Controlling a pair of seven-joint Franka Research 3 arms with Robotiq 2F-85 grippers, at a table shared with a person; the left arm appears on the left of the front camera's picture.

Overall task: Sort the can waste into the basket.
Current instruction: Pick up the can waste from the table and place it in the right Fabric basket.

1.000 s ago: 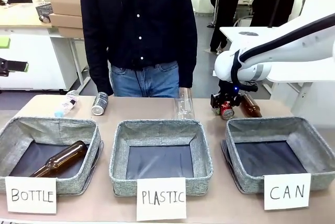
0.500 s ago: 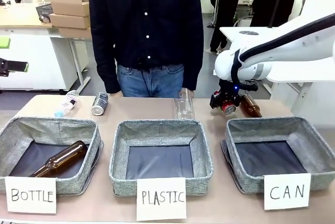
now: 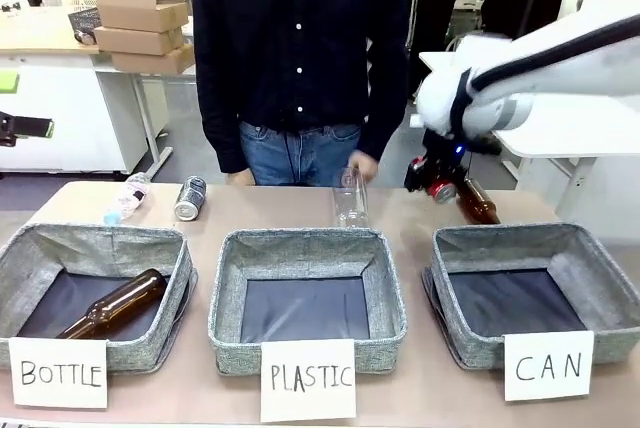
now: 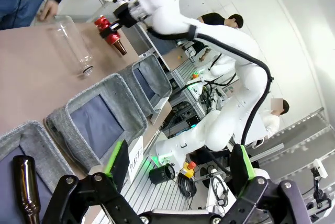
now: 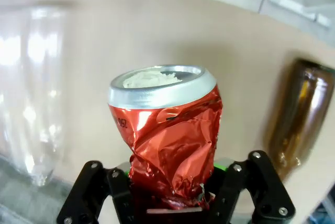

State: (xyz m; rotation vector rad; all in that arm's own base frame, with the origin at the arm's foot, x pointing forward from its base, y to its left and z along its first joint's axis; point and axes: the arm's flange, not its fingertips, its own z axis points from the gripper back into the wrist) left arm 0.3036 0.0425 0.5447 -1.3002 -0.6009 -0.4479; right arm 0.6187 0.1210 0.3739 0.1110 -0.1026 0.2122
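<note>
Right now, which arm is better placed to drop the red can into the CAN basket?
Right. The right fingers are shut on the red can, in the air just behind the CAN basket. The left fingers are open, empty, at the table's other end.

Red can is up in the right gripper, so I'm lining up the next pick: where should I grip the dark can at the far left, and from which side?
Probably mid-body, from above. The dark can appears to lie on its side, one end toward the robot, so jaws closing across its width would meet the side walls. The clear plastic bottle lies close on its left.
</note>
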